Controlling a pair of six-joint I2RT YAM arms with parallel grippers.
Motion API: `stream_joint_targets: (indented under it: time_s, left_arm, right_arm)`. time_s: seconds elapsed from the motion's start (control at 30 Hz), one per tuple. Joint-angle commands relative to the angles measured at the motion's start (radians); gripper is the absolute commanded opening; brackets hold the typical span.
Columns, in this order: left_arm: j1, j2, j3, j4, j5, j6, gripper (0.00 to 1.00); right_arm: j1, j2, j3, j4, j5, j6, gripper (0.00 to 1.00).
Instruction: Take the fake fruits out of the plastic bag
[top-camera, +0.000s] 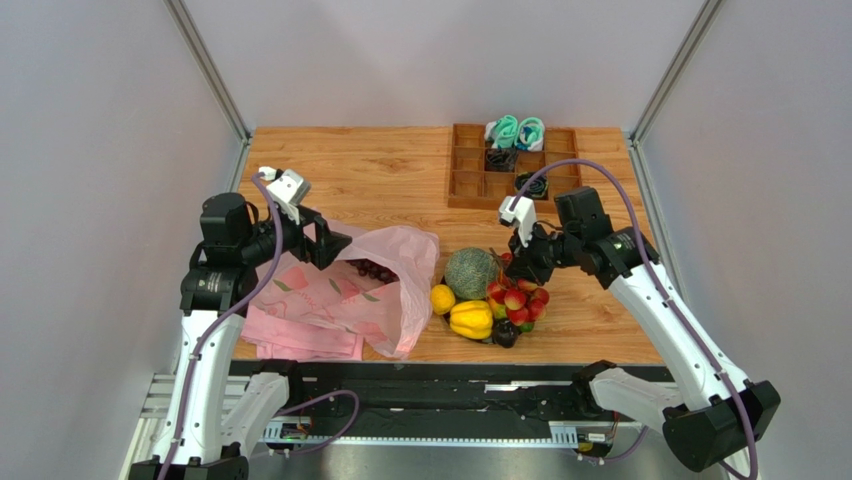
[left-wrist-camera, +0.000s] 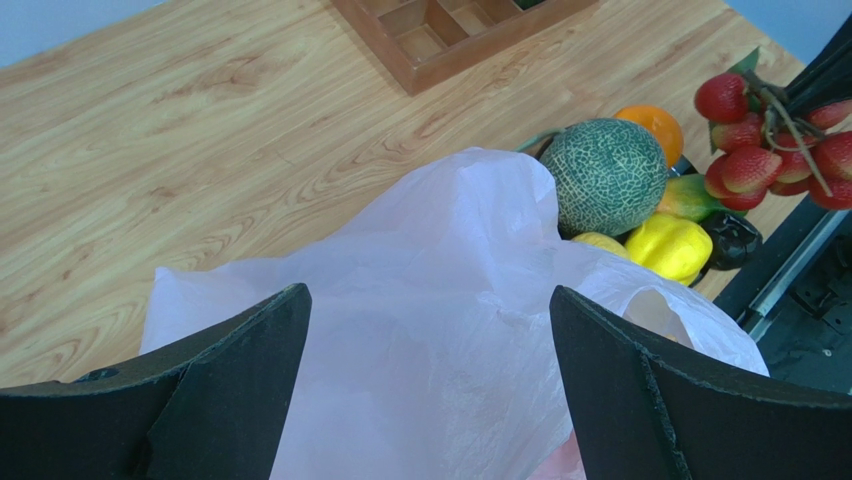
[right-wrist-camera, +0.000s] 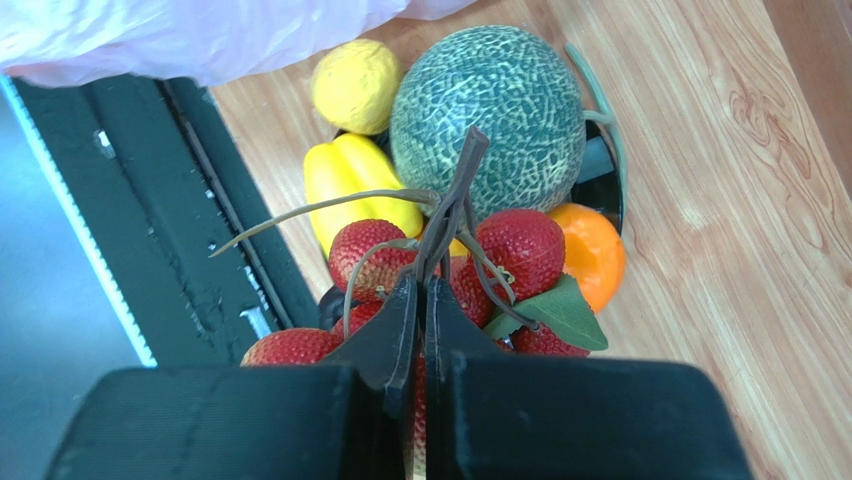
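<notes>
Top external view showed the bag (top-camera: 395, 300) slumped on the left half of the desk (top-camera: 380, 170). Dark grapes (top-camera: 375, 268) showed at its opening, so at least that piece had not yet been taken out. The other fruits sat in a tight heap just right of the bag: melon (top-camera: 471, 273), lemon (top-camera: 442, 299), a yellow lobed piece (top-camera: 471, 319) and, seen from the left wrist, an orange (left-wrist-camera: 655, 125) behind the melon. The right pincer (right-wrist-camera: 420, 290) was clenched on the thin stem (right-wrist-camera: 455, 190) of the berries (right-wrist-camera: 525, 245). It pinched the woody stalk rather than the bumpy fruit, probably because the stalk gave the narrow jaws a sure hold and kept the whole bunch together. The bunch was held low over the heap, and I could not tell whether it rested there or hung free. The left pincer (left-wrist-camera: 428, 300) stood released, jaws wide, over the raised crown of the bag, with film between and below the fingers; whether it touched the film I could not tell. That spread looked suited to gathering a fold and lifting it, so the grapes could be reached or tipped out. The tray (top-camera: 465, 185) at the far edge stood well apart from both and seemed to play no part.
</notes>
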Motion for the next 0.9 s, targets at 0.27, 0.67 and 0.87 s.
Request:
stream_joint_targets:
  time_s: [0.27,0.67,0.87]
  left_arm:
    - [0.029,-0.012,0.039,0.01,0.015,-0.01,0.98]
    - [0.029,0.0,0.025,0.026,0.018,-0.01,0.98]
    - [0.03,0.008,0.023,0.038,0.027,-0.018,0.98]
  right_arm:
    - [0.038,0.089,-0.05,0.259,0.072,0.07,0.02]
    - [0.062,0.104,-0.124,0.274,0.091,0.107,0.2]
    - [0.064,0.11,-0.113,0.281,0.123,0.108,0.41]
